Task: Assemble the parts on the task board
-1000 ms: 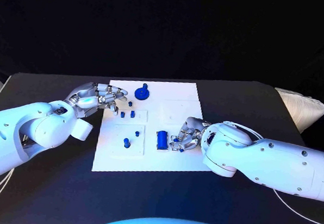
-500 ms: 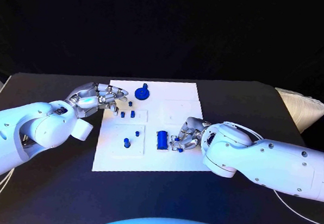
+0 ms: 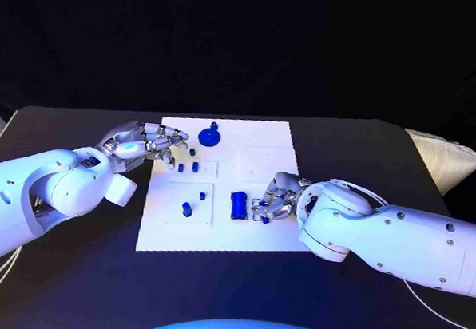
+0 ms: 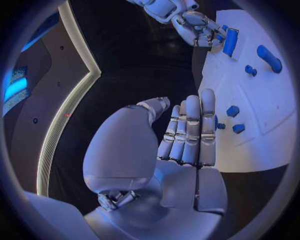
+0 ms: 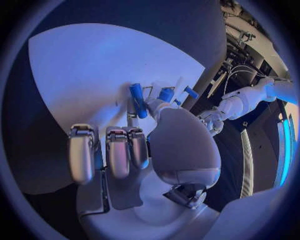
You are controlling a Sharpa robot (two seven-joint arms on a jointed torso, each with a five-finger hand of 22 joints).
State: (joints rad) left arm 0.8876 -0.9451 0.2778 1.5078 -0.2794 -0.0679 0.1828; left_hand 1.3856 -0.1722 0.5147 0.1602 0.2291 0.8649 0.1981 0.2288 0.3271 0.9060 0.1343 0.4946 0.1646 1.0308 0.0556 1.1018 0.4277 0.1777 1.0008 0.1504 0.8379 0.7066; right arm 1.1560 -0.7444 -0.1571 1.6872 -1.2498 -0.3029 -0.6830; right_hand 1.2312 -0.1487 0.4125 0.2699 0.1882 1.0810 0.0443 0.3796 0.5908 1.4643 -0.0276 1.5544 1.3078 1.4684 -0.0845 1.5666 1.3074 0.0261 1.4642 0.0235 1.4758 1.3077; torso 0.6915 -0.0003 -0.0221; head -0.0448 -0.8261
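The white task board point(image 3: 219, 235) lies mid-table. My right hand point(image 3: 275, 202) is held over its right part, fingers curled around a small blue part, right beside a blue cylinder point(image 3: 237, 205) lying flat. The left wrist view shows that hand point(image 4: 199, 27) and the cylinder point(image 4: 231, 42) together; the right wrist view has the cylinder point(image 5: 136, 100) just past the thumb. My left hand point(image 3: 148, 142) hovers at the board's far left edge holding nothing, its fingers point(image 4: 190, 132) stretched side by side near two short blue pegs point(image 3: 188, 167). A blue round knob point(image 3: 209, 137) stands at the far edge.
Two more small blue parts point(image 3: 187, 208) lie in a recess on the board's left half. A white bundled object point(image 3: 442, 160) sits at the table's far right edge. Black tabletop point(image 3: 75, 274) surrounds the board on all sides.
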